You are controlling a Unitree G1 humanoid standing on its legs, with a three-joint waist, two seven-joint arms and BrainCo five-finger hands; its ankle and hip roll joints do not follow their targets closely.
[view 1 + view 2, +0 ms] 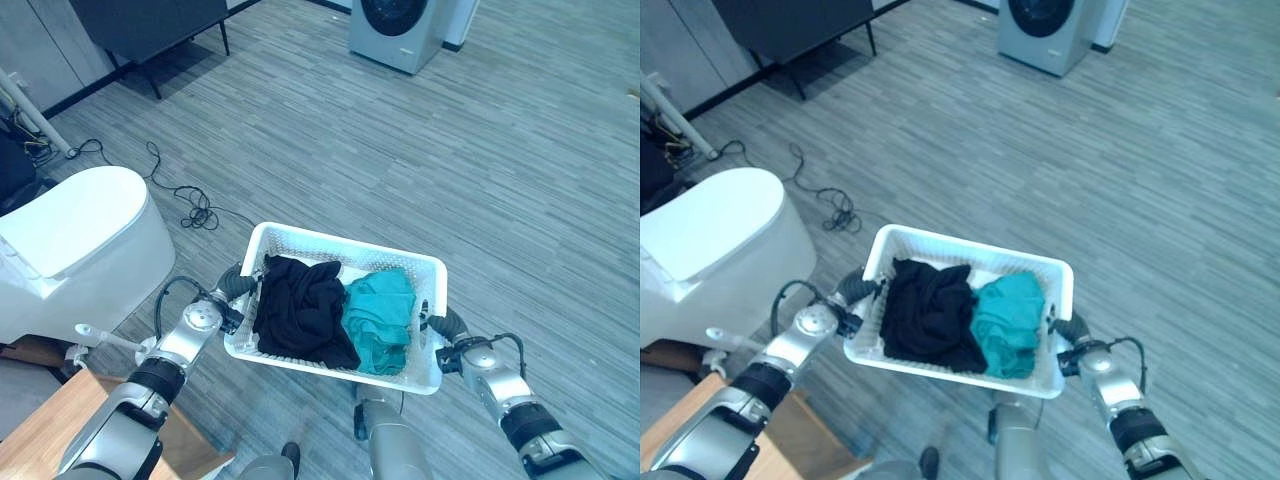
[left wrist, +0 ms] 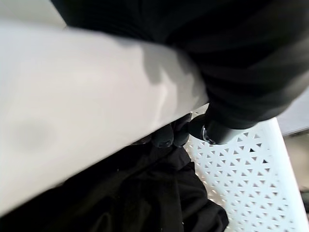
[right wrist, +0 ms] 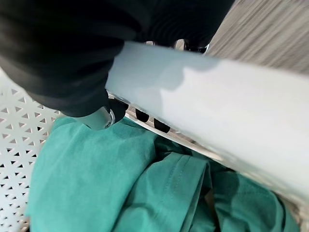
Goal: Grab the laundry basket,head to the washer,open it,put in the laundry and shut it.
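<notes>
Left hand (image 1: 232, 290) curled on laundry basket (image 1: 300, 240) rim | right hand (image 1: 440, 325) curled on opposite rim | basket held level

The washing machine (image 1: 398, 30) at the top centre of the left eye view is cut off by the top edge, so only its lower part shows. A dark cabinet (image 1: 150, 25) at upper left is cropped the same way. In the left wrist view the white laundry basket (image 2: 87, 92) rim hides part of the left hand's fingers; in the right wrist view the rim covers part of the right hand's fingers likewise.
</notes>
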